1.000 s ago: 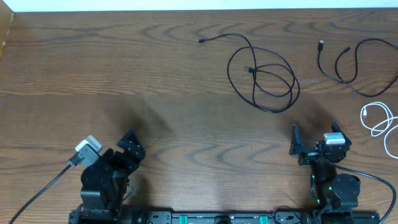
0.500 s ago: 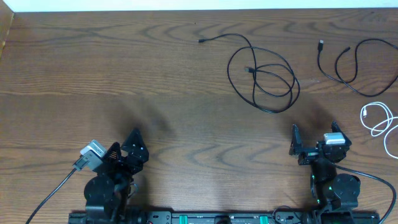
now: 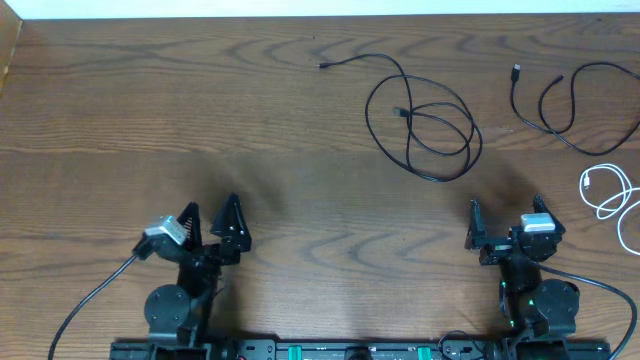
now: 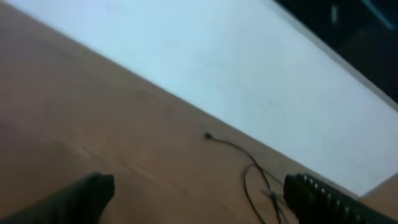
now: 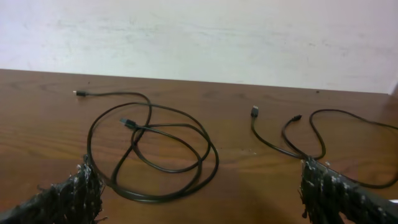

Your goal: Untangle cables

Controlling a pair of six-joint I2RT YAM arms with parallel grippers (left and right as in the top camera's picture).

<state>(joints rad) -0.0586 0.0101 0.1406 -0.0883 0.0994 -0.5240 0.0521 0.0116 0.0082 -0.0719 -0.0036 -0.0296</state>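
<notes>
overhead: looped cable (image 3: 411, 117) lies on the bench (image 3: 150, 100), second cable (image 3: 543, 105) right of it, white cable (image 3: 585, 183) farther right, all apart in view. left tool (image 3: 211, 210) and right tool (image 3: 505, 215) sit spread, empty, well short of it, probably since nothing needs separating. wrist views: both face it.

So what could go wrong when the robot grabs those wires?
Two things, maybe. The looped black cable crosses over itself, so tugging one end might pull it tighter instead of loose. The white cable lies close beside the open right gripper, and the second black cable is just beyond it, so a careless reach could drag one onto the other.
</notes>
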